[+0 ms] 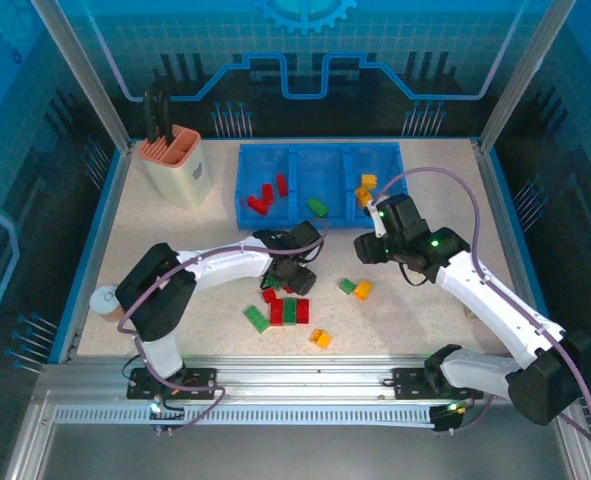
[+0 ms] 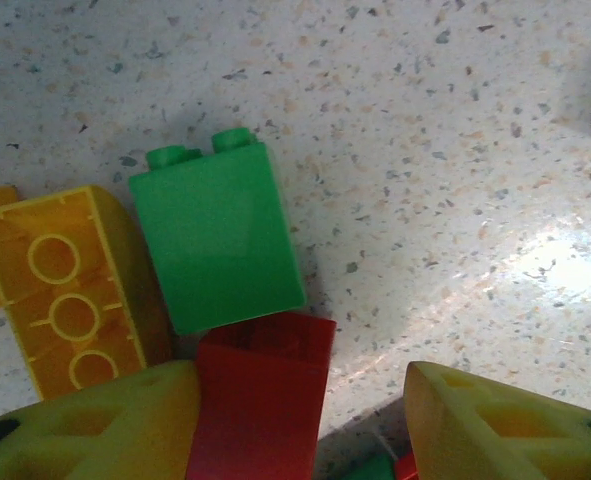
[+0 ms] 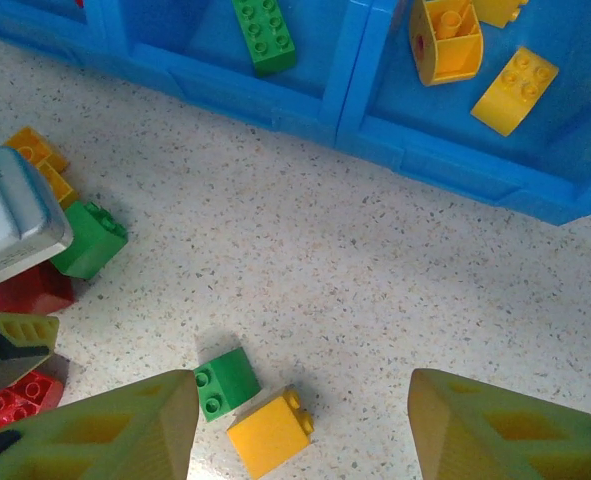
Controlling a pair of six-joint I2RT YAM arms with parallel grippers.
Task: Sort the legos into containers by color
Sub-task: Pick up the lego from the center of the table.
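left hand [image 2: 295, 405]: open and down low in the loose pile, straddling a red brick [image 2: 260, 400]. One finger sits right against it and the other has a gap, so no grip yet imo.
red brick: flat on the bench [image 2: 425, 150], butted up against a green brick [image 2: 220, 240], with a yellow brick [image 2: 60, 290] just beside. It's crowded there, which is probably why the free side is where the far finger goes.
right hand [image 3: 300, 400]: open and empty, hovering over a small green cube [image 3: 225, 382] and a yellow cube [image 3: 270, 432] that touch each other.
tray [image 3: 445, 160]: reds in the left compartment, a green in the middle, yellows on the right, so every colour's got its home.
progress: guessing around half the legos are left out on the bench.
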